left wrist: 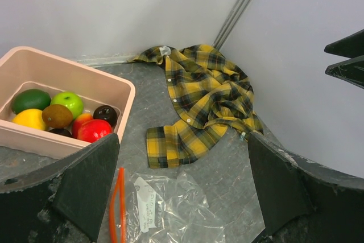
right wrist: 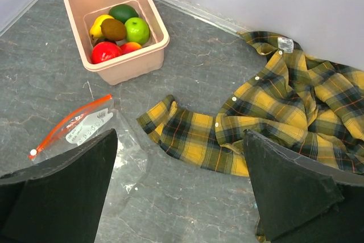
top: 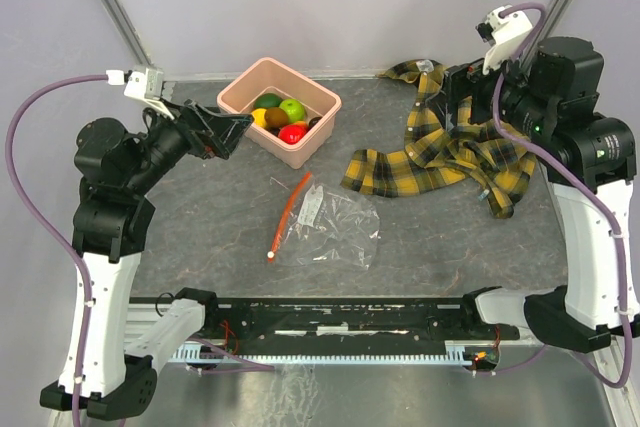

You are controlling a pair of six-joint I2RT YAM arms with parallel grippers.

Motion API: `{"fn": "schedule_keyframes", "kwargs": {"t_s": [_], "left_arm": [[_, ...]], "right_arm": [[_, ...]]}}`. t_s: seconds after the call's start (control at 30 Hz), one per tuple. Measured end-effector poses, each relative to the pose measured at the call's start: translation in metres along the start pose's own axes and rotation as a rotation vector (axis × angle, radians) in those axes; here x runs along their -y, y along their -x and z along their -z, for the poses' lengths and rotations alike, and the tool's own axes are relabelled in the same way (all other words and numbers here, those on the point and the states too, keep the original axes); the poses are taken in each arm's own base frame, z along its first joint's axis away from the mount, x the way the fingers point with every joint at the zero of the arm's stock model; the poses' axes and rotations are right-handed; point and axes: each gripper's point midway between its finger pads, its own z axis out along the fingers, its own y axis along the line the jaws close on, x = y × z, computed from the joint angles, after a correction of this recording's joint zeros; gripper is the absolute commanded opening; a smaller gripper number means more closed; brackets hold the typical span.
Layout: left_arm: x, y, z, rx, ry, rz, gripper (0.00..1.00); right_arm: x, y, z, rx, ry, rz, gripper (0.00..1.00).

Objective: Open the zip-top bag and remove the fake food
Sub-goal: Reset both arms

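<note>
Bag point(top: 335, 230) looks light, limp, slippery, probably empty; pinch the stiffer zip strip point(top: 289, 208). Left gripper point(top: 238, 136) and right gripper point(right wrist: 181, 135) both gape, holding nothing.

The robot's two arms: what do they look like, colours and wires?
The left arm and right arm each have glossy white lower shells and chunky black joints. A lilac cable runs to a small white camera at each wrist. The fingers are matte black wedges with scuffed, pale edges.
</note>
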Motion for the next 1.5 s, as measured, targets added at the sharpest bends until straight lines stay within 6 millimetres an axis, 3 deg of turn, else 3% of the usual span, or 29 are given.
{"fn": "schedule_keyframes", "kwargs": {"t_s": [1.5], "left_arm": [[-0.0036, -0.0078, 0.0017, -0.019, 0.008, -0.020, 0.99]], "right_arm": [[-0.0019, -0.0038, 0.0070, 0.004, 0.000, 0.000, 0.99]]}}
